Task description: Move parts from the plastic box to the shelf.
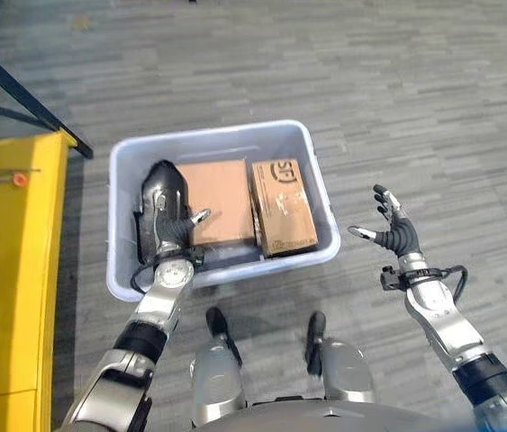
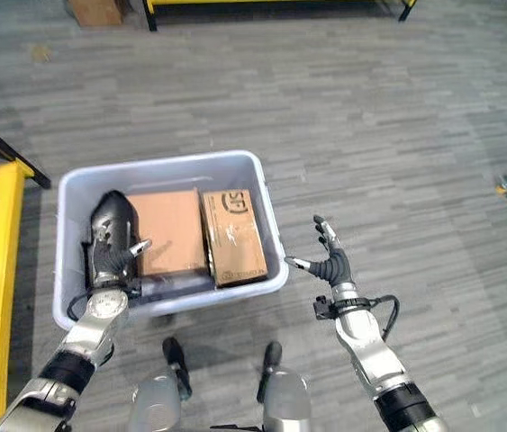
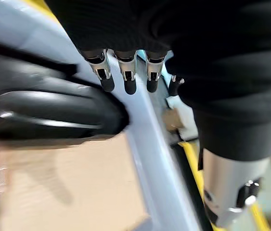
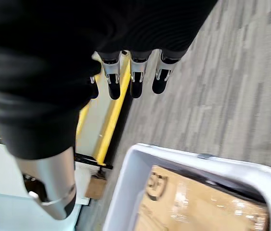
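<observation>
Two brown cardboard boxes lie flat, side by side and touching, inside the pale plastic box (image 1: pixel 312 148) on the grey floor (image 1: pixel 397 81). These look like parts to move. The plain cardboard box (image 1: pixel 219 200) sits in the middle of the tub, and the printed cardboard box (image 1: pixel 282 205) sits toward 3 o'clock.

The left hand (image 1: pixel 165 214) reaches down into the plastic box at its 9 o'clock side, next to the plain box. Its fingers (image 3: pixel 128 79) look straight and loose, not wrapped around anything. It seems to be getting ready to grab the black object there.

The right hand (image 1: pixel 394 229) hangs in the air outside the tub, at 3 o'clock from it, fingers spread wide and holding nothing. It may be waiting to come in from the other side.

A yellow rack (image 1: pixel 10 261), maybe the shelf, stands at 9 o'clock.
</observation>
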Controlling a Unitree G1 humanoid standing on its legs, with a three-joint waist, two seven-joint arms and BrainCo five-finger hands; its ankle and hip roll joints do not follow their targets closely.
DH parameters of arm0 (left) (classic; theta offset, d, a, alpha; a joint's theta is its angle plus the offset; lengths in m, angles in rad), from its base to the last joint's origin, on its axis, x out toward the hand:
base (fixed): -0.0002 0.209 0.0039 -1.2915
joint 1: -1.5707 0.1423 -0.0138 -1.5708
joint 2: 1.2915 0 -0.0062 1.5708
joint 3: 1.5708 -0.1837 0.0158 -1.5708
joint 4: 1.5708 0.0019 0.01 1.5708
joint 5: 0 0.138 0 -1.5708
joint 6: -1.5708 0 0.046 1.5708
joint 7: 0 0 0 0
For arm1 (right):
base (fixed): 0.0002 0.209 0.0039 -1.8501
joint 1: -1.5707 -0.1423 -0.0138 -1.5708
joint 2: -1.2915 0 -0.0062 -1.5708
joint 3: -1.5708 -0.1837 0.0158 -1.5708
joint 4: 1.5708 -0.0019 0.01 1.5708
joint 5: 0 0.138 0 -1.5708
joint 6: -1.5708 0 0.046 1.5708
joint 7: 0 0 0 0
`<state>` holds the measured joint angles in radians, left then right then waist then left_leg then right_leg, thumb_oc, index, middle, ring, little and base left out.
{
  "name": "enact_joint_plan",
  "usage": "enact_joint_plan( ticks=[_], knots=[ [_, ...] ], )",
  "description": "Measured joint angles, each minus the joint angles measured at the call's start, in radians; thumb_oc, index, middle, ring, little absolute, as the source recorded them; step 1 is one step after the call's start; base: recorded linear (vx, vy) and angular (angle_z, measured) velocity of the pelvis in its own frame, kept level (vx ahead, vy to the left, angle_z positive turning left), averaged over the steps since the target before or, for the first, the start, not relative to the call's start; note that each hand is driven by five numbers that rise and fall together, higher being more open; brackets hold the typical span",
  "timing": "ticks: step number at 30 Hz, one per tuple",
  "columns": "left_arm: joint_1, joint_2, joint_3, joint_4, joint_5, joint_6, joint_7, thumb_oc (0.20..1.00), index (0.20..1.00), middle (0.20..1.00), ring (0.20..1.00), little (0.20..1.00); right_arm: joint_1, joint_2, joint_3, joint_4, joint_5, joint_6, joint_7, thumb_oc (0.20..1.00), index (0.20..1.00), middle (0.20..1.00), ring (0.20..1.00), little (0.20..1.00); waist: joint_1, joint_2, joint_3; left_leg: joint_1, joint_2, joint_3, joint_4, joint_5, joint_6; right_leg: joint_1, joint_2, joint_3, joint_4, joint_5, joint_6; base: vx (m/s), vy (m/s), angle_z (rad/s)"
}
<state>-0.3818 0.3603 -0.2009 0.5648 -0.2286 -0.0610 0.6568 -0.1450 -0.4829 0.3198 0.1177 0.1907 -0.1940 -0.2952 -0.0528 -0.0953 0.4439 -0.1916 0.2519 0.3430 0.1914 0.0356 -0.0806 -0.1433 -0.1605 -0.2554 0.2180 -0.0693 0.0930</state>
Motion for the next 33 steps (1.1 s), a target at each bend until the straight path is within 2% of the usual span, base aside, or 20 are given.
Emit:
enact_joint_plan(
  ticks=[4, 7, 12, 14, 16, 20, 24, 27, 29, 31, 33],
  knots=[
    [-0.121, 0.010, 0.009, 0.099, 0.001, 0.008, 0.077, 1.000, 1.000, 1.000, 1.000, 1.000, -0.053, -0.001, 0.012, -0.002, 0.002, -0.004, -0.028, 1.000, 1.000, 1.000, 1.000, 1.000, -0.019, -0.052, 0.086, -0.097, 0.038, -0.009, 0.067, 0.000, -0.004, -0.112, 0.017, 0.022, 0.088, -0.017, -0.030, -0.11, -0.056, -0.11],
    [-0.190, 0.007, 0.006, 0.135, 0.004, 0.014, 0.109, 1.000, 1.000, 1.000, 1.000, 1.000, -0.060, -0.004, 0.007, -0.012, 0.004, 0.001, -0.034, 1.000, 1.000, 1.000, 1.000, 1.000, -0.039, -0.053, 0.091, -0.186, 0.056, -0.020, 0.107, 0.000, -0.005, -0.211, 0.020, 0.024, 0.153, -0.029, -0.045, -0.08, -0.013, -0.04],
    [-0.235, -0.005, 0.008, 0.172, 0.004, 0.015, 0.157, 1.000, 1.000, 1.000, 1.000, 1.000, -0.047, -0.015, 0.004, -0.017, 0.006, 0.007, -0.040, 1.000, 1.000, 1.000, 1.000, 1.000, -0.080, -0.052, 0.091, -0.205, 0.065, -0.020, 0.112, 0.006, -0.010, -0.246, 0.029, 0.032, 0.184, -0.040, -0.047, -0.05, 0.017, -0.04],
    [-0.325, -0.003, 0.030, 0.235, 0.001, 0.028, 0.239, 1.000, 1.000, 1.000, 1.000, 1.000, -0.053, -0.053, 0.000, -0.034, 0.011, 0.008, -0.041, 1.000, 1.000, 1.000, 1.000, 1.000, -0.095, -0.055, 0.089, -0.283, 0.063, -0.020, 0.138, 0.005, -0.010, -0.343, 0.020, 0.048, 0.239, -0.064, -0.039, -0.01, -0.017, -0.02],
    [-0.343, 0.004, 0.075, 0.284, 0.000, 0.040, 0.312, 1.000, 1.000, 1.000, 1.000, 1.000, -0.044, -0.048, 0.003, -0.030, 0.013, 0.014, -0.042, 1.000, 1.000, 1.000, 1.000, 1.000, -0.117, -0.055, 0.089, -0.307, 0.077, -0.025, 0.141, 0.018, -0.010, -0.371, 0.029, 0.045, 0.256, -0.056, -0.055, -0.02, -0.052, -0.06],
    [-0.377, 0.022, 0.125, 0.336, -0.001, 0.054, 0.413, 1.000, 1.000, 1.000, 1.000, 1.000, -0.048, -0.055, 0.003, -0.031, 0.014, 0.015, -0.053, 1.000, 1.000, 1.000, 1.000, 1.000, -0.125, -0.055, 0.089, -0.327, 0.083, -0.025, 0.129, 0.029, -0.018, -0.406, 0.037, 0.045, 0.273, -0.064, -0.060, -0.01, -0.016, -0.01],
    [-0.426, 0.043, 0.123, 0.354, -0.001, 0.058, 0.426, 1.000, 1.000, 1.000, 1.000, 1.000, -0.057, -0.058, 0.004, -0.039, 0.014, 0.020, -0.065, 1.000, 1.000, 1.000, 1.000, 1.000, -0.125, -0.055, 0.089, -0.351, 0.085, -0.032, 0.123, 0.042, -0.020, -0.427, 0.036, 0.035, 0.278, -0.064, -0.062, -0.01, -0.001, 0.05],
    [-0.453, 0.052, 0.124, 0.382, 0.016, 0.056, 0.489, 1.000, 1.000, 1.000, 1.000, 1.000, -0.070, -0.059, 0.009, -0.053, 0.014, 0.032, -0.073, 1.000, 1.000, 1.000, 1.000, 1.000, -0.126, -0.055, 0.089, -0.366, 0.079, -0.033, 0.123, 0.043, -0.019, -0.440, 0.030, 0.033, 0.280, -0.064, -0.062, -0.01, 0.008, 0.04],
    [-0.457, 0.078, 0.108, 0.387, 0.137, 0.045, 0.511, 1.000, 1.000, 1.000, 1.000, 1.000, -0.080, -0.060, 0.008, -0.054, 0.020, 0.035, -0.084, 1.000, 1.000, 1.000, 1.000, 1.000, -0.129, -0.055, 0.089, -0.371, 0.077, -0.032, 0.121, 0.045, -0.017, -0.446, 0.026, 0.032, 0.281, -0.064, -0.062, -0.01, 0.021, 0.04],
    [-0.454, 0.112, 0.050, 0.342, 0.279, 0.012, 0.554, 1.000, 1.000, 1.000, 1.000, 1.000, -0.069, -0.076, 0.007, -0.056, 0.023, 0.034, -0.084, 1.000, 1.000, 1.000, 1.000, 1.000, -0.122, -0.055, 0.089, -0.370, 0.071, -0.031, 0.115, 0.047, -0.014, -0.446, 0.021, 0.031, 0.280, -0.064, -0.062, -0.01, 0.059, 0.07],
    [-0.432, 0.137, 0.034, 0.235, 0.486, -0.035, 0.665, 1.000, 1.000, 1.000, 1.000, 1.000, -0.044, -0.079, 0.007, -0.055, 0.022, 0.032, -0.083, 1.000, 1.000, 1.000, 1.000, 1.000, -0.119, -0.055, 0.089, -0.368, 0.054, -0.029, 0.105, 0.050, -0.011, -0.447, 0.012, 0.032, 0.280, -0.064, -0.062, -0.01, 0.073, 0.09]
  ],
)
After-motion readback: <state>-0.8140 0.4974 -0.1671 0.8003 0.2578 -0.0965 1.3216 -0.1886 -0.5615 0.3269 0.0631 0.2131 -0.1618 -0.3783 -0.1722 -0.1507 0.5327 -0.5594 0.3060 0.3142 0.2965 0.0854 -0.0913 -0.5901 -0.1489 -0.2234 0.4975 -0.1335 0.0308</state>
